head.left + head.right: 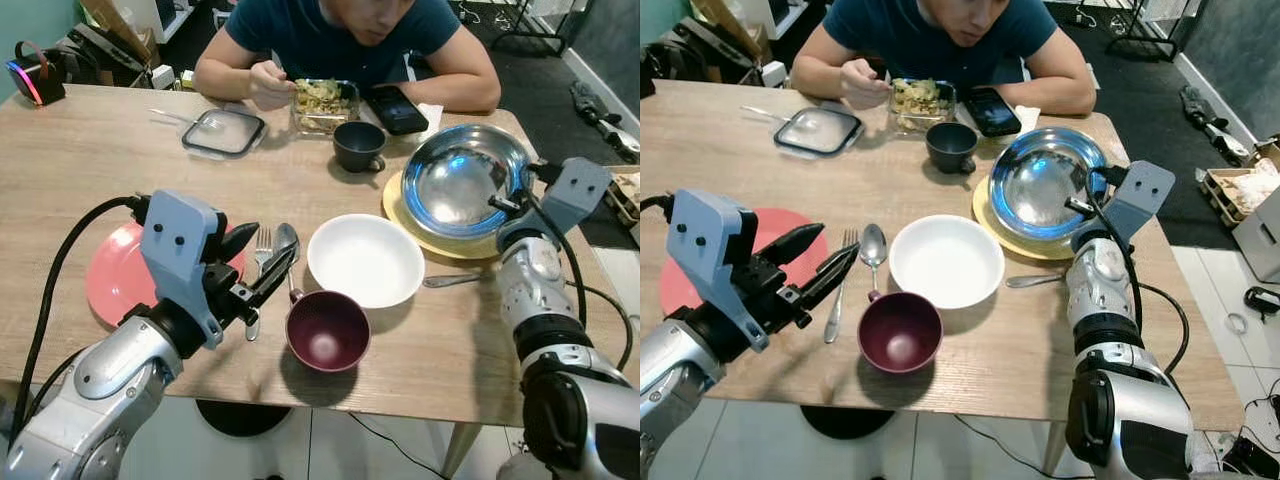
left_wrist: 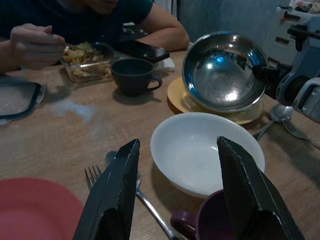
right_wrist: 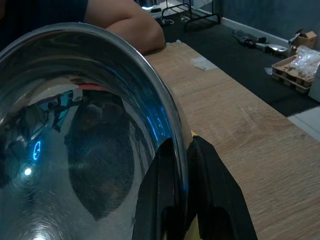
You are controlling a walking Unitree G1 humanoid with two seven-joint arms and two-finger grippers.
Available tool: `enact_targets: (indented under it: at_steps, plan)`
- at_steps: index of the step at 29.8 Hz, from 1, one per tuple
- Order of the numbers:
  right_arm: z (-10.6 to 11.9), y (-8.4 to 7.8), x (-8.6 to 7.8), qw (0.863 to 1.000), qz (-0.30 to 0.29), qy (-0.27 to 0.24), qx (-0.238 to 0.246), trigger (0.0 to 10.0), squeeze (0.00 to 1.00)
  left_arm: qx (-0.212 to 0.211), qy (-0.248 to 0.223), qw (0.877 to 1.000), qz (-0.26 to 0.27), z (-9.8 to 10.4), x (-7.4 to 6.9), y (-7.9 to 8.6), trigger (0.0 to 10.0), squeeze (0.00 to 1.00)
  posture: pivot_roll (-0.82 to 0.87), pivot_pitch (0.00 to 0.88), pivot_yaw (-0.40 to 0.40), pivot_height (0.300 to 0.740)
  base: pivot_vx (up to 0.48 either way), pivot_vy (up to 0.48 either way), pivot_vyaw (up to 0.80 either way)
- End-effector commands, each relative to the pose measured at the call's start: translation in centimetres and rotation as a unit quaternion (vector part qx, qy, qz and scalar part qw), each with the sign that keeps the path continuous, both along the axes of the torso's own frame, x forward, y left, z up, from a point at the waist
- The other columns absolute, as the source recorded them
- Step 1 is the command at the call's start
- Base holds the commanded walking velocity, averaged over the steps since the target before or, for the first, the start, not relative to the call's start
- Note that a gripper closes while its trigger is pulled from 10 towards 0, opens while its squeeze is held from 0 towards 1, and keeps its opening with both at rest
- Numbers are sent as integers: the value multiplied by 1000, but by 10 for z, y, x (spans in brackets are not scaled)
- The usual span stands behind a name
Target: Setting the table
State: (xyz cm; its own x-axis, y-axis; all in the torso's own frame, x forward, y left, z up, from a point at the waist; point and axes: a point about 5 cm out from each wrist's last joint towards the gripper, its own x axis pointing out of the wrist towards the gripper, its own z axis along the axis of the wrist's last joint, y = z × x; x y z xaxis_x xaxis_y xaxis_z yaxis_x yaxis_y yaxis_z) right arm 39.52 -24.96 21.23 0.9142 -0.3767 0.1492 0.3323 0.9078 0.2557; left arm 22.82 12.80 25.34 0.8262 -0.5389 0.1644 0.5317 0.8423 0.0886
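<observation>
Rim of steel bowl (image 3: 75,150) sits pinched between right gripper (image 3: 186,150) fingers.

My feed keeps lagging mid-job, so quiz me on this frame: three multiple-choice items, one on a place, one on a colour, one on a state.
1. What does the steel bowl sit on?
A. yellow plate
B. red plate
C. bare table

2. What colour is the cup nearest the robot?
A. white
B. maroon
C. dark grey

3. What is the state of the left gripper?
A. shut on the fork
B. open, holding nothing
C. shut on the spoon

Answers:
1 A, a yellow rim shows under the bowl, whose edge the right gripper pinches.
2 B, it stands before the white bowl.
3 B, its fingers stand apart above the table.
</observation>
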Motion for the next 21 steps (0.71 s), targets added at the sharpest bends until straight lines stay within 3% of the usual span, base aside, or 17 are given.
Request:
enact_targets:
  at_steps: [1,2,3,4,5,16,17,19,21]
  plan:
    - [-5,-5,-3,1000,-11,7,-12,10000,98,2,2,1000,-1,0,-4,-1,10000,0,158,171,61,740,0,0,0]
    - [-5,-5,-3,1000,-11,8,-14,10000,294,1,5,1000,-1,0,-5,-1,10000,0,157,171,61,740,0,0,0]
    - [-5,-5,-2,1000,-10,8,-16,10000,698,1,7,1000,-1,0,-5,-1,10000,0,153,170,61,740,0,0,0]
    - [-4,-5,-2,1000,-10,8,-17,10000,910,1,8,1000,-1,-1,-5,-1,10000,0,153,170,61,740,0,0,0]
    - [-4,-5,-2,1000,-10,9,-18,10000,1000,1,10,1000,-1,-1,-5,-1,10000,0,152,168,60,740,0,0,0]
    - [2,-12,-3,1000,-23,-1,-19,10000,1000,1,18,1000,-5,-2,-2,-3,10000,0,135,143,66,740,0,0,0]
    - [3,-14,-3,999,-25,-3,-20,10000,518,0,18,1000,-6,-2,-1,-3,10000,0,131,136,67,740,0,0,0]
    - [5,-16,-4,999,-30,-8,-21,10000,0,-1,16,1000,-8,-1,0,-4,10000,0,127,131,68,740,0,0,0]
    - [7,-18,-4,999,-33,-12,-22,10000,0,-2,16,1000,-9,-1,2,-5,10000,0,125,128,68,740,0,0,0]
